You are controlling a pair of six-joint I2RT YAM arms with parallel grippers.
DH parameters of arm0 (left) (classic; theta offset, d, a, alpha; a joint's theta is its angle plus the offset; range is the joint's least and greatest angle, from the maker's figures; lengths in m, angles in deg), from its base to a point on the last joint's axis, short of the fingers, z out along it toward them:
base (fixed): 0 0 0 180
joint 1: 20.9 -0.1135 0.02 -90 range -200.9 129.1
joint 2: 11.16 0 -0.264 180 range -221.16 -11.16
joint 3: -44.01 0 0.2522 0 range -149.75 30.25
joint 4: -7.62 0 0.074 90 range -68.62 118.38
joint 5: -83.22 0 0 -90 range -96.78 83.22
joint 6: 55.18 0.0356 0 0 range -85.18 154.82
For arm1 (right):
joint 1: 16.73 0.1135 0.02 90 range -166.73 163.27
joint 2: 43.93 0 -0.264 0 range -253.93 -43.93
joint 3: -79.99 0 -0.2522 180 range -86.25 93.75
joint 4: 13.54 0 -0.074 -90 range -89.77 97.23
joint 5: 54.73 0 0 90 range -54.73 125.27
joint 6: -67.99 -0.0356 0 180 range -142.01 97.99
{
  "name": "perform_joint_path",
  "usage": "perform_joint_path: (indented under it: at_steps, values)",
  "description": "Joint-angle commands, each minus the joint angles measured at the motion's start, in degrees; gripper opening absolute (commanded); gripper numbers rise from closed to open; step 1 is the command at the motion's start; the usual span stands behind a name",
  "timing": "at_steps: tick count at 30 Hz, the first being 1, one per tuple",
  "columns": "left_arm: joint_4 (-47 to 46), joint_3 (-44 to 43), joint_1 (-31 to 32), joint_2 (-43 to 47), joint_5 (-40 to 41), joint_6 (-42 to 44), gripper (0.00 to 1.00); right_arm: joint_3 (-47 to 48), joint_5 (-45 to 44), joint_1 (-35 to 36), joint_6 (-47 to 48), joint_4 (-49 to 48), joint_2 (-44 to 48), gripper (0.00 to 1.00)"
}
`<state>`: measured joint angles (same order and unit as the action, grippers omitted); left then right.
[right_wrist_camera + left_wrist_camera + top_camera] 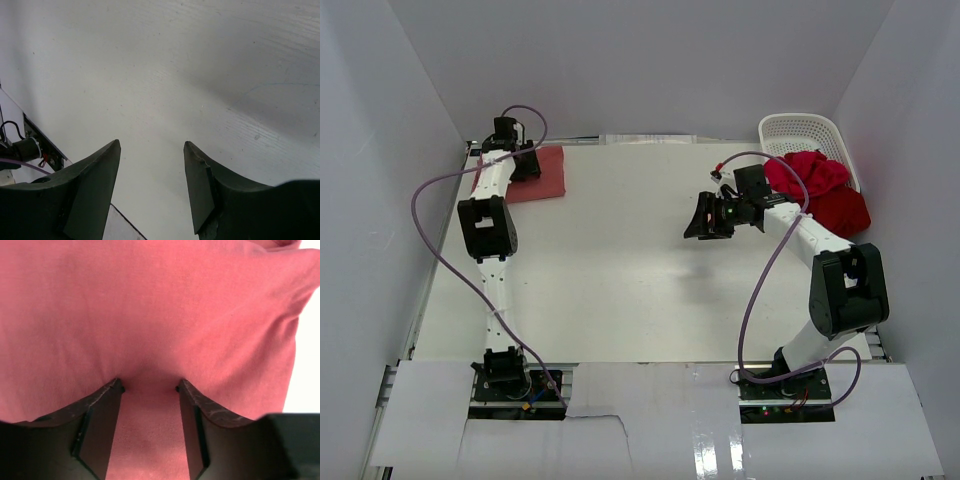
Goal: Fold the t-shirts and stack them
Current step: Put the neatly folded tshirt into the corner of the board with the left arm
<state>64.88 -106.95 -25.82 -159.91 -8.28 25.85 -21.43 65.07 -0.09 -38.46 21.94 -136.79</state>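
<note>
White laminate makes up the table (620, 260), which fills the floor of a pale-walled enclosure, with the two arms bolted at its near edge. The left arm (488, 225) reaches straight out to the far left corner. The right arm (845, 285) bends in from the right, and its wrist sits over the bare middle-right of the table. The dusty salmon-red t-shirt (545, 175) lies folded flat in a rough rectangle at the far left corner, partly under the left wrist. At the far right, the bright crimson t-shirt (810, 172) is heaped in a crumpled mound over the near end of the white lattice basket (800, 128). The darker red t-shirt (842, 212) is bunched just on its near side, close to the right wall. Whether that one rests in the basket or on the table cannot be told. The left tool (150, 385) is down on the salmon-red shirt with its fingers apart. Both tips press into the cloth, which dimples around them and lies smooth in the gap, not pinched. The right tool (151, 145) hangs above bare table with its fingers apart and nothing between them, well apart from any shirt.
</note>
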Motion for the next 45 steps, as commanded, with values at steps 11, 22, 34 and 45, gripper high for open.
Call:
perform_joint_path:
  at_steps: [11, 22, 34, 45]
  values:
    - [-8.52, 1.86, -4.21, -4.09, 8.71, 8.01, 0.67, -0.48, 4.21, 0.85, 0.1, -2.82, -1.27, 0.6]
    - [-11.6, 2.2, -3.95, 3.44, -0.5, 3.35, 0.8, -1.36, 2.02, 1.64, 0.19, -2.64, -1.62, 0.6]
    - [-12.74, 41.1, 3.96, 44.75, 8.88, -2.45, 0.98, -1.62, -0.89, 3.92, 0.54, -0.18, 1.89, 0.6]
    - [-14.06, 81.38, 10.03, 81.57, -0.69, -6.15, 0.98, -10.39, -3.17, 9.11, 3.18, -8.69, 15.93, 0.94]
